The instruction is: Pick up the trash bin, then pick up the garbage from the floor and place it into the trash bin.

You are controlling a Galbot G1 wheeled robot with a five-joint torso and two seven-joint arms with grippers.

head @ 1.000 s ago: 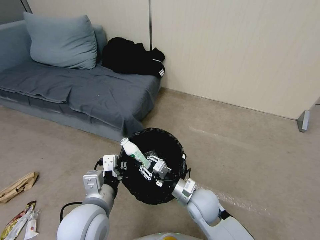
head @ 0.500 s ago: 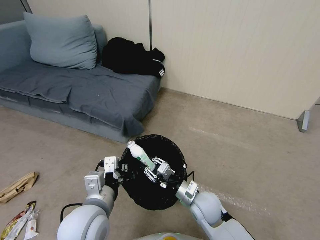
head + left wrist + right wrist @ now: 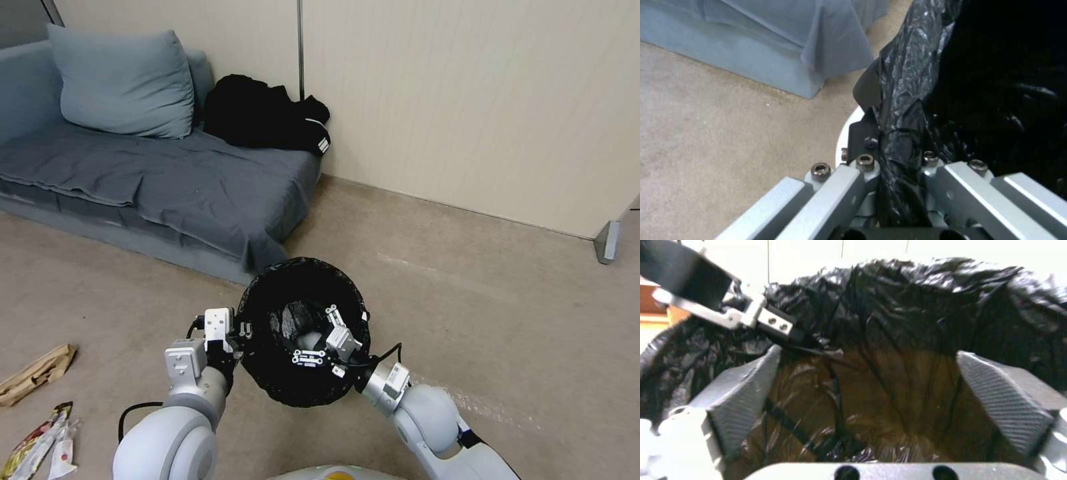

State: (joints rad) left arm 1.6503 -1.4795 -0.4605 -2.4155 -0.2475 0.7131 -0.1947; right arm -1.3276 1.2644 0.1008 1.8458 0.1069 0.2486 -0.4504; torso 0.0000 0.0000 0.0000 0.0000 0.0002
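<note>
Drop-off step, apparently at the release stage. Trash bin point(image 3: 303, 393) held off the floor in front of the torso, left gripper point(image 3: 898, 156) clamped on rim plus black liner. Right gripper point(image 3: 323, 341) inside the bin mouth, pads point(image 3: 1000, 403) spread wide, nothing between them. Pale shape low in the bag point(image 3: 308, 340), likely a bottle (can't confirm). More garbage on the floor well off to the left: brown paper bag point(image 3: 37, 373), yellow snack wrapper point(image 3: 30, 447), small white packet point(image 3: 63, 459). Next move calls for lifting right gripper clear of the liner without snagging it, then reaching left and down for the paper bag, keeping bin level.
</note>
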